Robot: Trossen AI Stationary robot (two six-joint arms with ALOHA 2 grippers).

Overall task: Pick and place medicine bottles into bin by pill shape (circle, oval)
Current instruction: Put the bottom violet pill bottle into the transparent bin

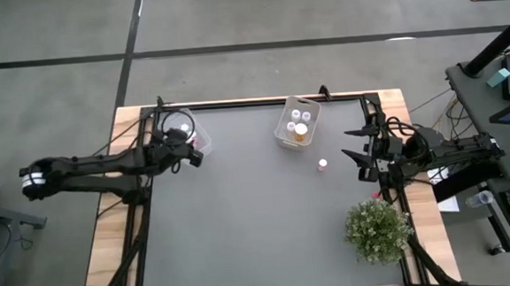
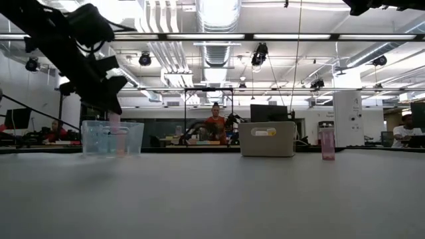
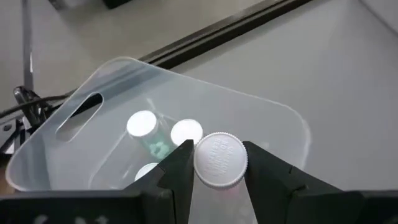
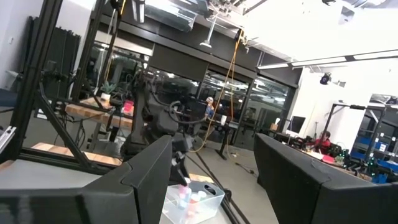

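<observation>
My left gripper is shut on a white-capped, pink-bodied medicine bottle over the near edge of a clear bin at the table's far left. The bin holds a few white-capped bottles. In the low view the held bottle shows at the clear bin. A second clear bin at the far middle holds white-capped bottles and an amber one. One pink bottle stands upright on the table. My right gripper is open and empty near the right edge. My left gripper pinches the bottle at its white cap between its two fingers. The fingers come from above, slanting down from the table's left. The bottle stays upright, its pink body hanging below the fingers at the height of the bin's walls.
A bushy green plant stands at the near right corner. The standing pink bottle also shows in the low view, right of the second bin. People sit in the room beyond the table.
</observation>
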